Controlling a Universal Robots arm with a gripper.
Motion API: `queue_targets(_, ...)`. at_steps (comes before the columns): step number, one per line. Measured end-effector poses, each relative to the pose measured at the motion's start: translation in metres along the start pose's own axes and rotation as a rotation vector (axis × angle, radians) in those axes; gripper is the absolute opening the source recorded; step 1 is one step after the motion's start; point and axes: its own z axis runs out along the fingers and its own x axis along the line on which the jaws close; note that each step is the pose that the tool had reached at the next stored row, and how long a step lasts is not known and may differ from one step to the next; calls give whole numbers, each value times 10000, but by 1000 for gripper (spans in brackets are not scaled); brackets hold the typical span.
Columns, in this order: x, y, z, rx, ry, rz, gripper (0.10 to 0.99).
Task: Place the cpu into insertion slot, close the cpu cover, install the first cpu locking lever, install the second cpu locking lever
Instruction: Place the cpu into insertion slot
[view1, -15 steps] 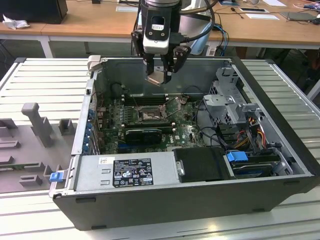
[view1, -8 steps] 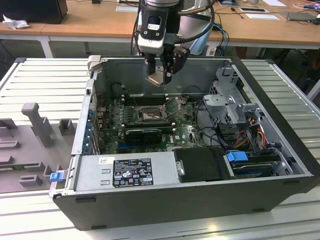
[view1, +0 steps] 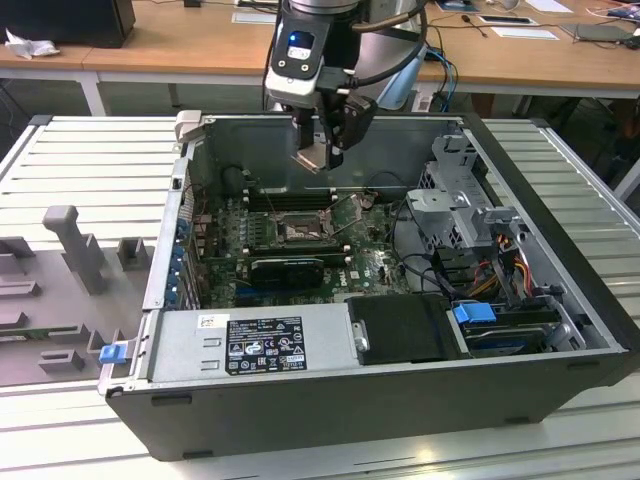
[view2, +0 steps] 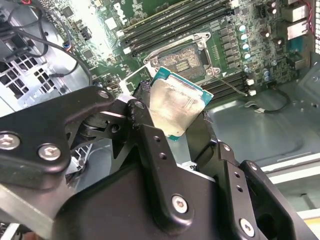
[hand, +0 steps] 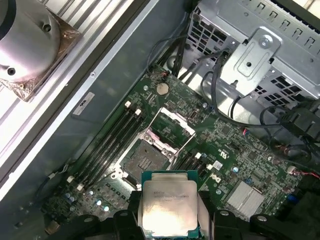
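At the exterior view's left, grey fixture blocks (view1: 75, 250) stand on the slatted table (view1: 90, 150), well apart from the work. Next comes the open computer case (view1: 560, 200), with the labelled power supply (view1: 250, 340) along its near edge. The green motherboard (view1: 225, 235) lies flat on the case floor beyond it.

At upper centre of that view the gripper (view1: 318, 152) hangs above the board, closed on the cpu (view1: 311, 158). The jaws stand only a chip's width apart and press on two opposite edges; the silver top is tilted. Below it and well apart, the insertion slot (view1: 298, 230) sits bare at the middle of the board. Further to the exterior view's right, the metal drive cage (view1: 460, 200) and its cables fill the case.

In the first wrist view the cpu cover (hand: 177, 121) stands swung up beside the socket, so the slot is open to receive the chip — nothing has been seated yet. In the second wrist view the chip's top carries dull smears.

The chip is probably light, thin and stiff; its smooth metal top may be slippery. Its underside and the socket's contacts are likely delicate, so the edges — where the jaws now sit — look the right place to hold it.
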Motion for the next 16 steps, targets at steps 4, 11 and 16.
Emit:
queue_targets(4, 0, 0, 2, -5, -30, 334, 529)
queue_targets(11, 0, 0, 5, -13, -66, 744, 529)
queue_targets(16, 0, 0, 6, -17, -88, 996, 529)
